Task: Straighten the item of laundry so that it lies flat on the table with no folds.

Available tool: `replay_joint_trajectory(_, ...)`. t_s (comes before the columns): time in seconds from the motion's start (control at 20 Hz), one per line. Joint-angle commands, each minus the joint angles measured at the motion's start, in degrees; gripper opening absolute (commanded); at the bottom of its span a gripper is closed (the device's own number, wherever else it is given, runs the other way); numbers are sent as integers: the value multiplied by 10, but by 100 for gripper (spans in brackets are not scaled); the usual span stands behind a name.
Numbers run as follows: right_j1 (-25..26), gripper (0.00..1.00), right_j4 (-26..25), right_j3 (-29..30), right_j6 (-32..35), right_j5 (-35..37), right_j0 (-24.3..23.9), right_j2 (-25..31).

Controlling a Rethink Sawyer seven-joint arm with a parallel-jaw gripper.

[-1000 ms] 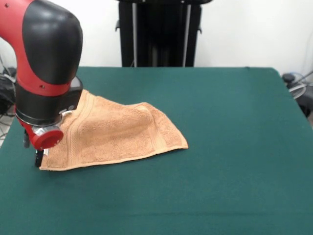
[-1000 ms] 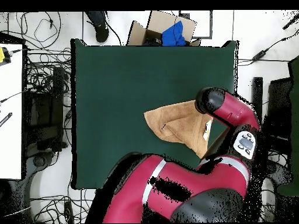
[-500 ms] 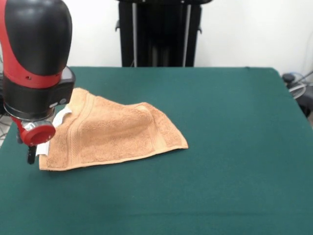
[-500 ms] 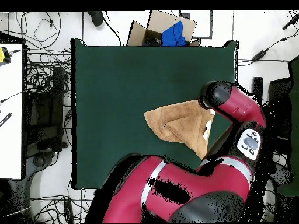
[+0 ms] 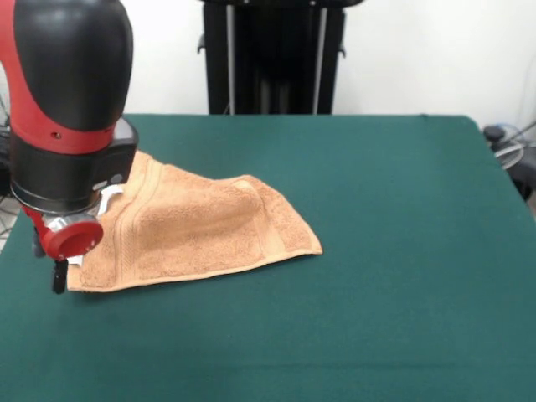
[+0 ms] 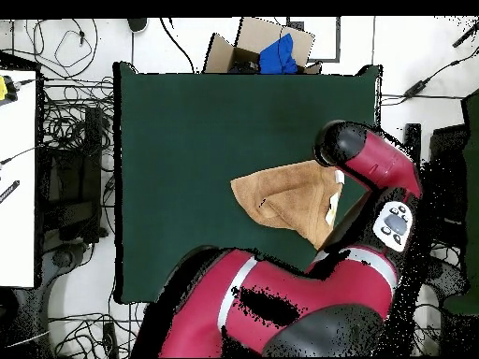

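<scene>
The item of laundry (image 5: 197, 230) is a peach-orange towel lying left of centre on the green table (image 5: 394, 268). It is folded over itself, with a raised hump at its far side and a white tag (image 5: 109, 199) at its left edge. My gripper (image 5: 59, 278) hangs low at the towel's near left corner, mostly hidden behind the red and black wrist (image 5: 71, 126); whether it touches the cloth cannot be told. In the overhead view the towel (image 6: 285, 194) lies at the table's (image 6: 187, 131) right side, and the arm's end (image 6: 339, 145) covers its upper right corner.
A black stand (image 5: 272, 54) rises behind the table's far edge. In the overhead view a cardboard box with blue cloth (image 6: 271, 47) sits beyond the table's top edge. Cables (image 6: 75, 122) and a white desk (image 6: 17, 168) lie to the left.
The wrist rose and shifted off to the towel's left, then came back slightly right. The towel has kept its shape and place.
</scene>
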Motion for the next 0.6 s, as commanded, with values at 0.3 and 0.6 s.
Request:
replay_joint_trajectory(0.3, 32, 100, 36, 18, 163, 23, 23, 25)
replay_joint_trajectory(0.6, 35, 100, 42, 20, 155, 12, 19, 29)
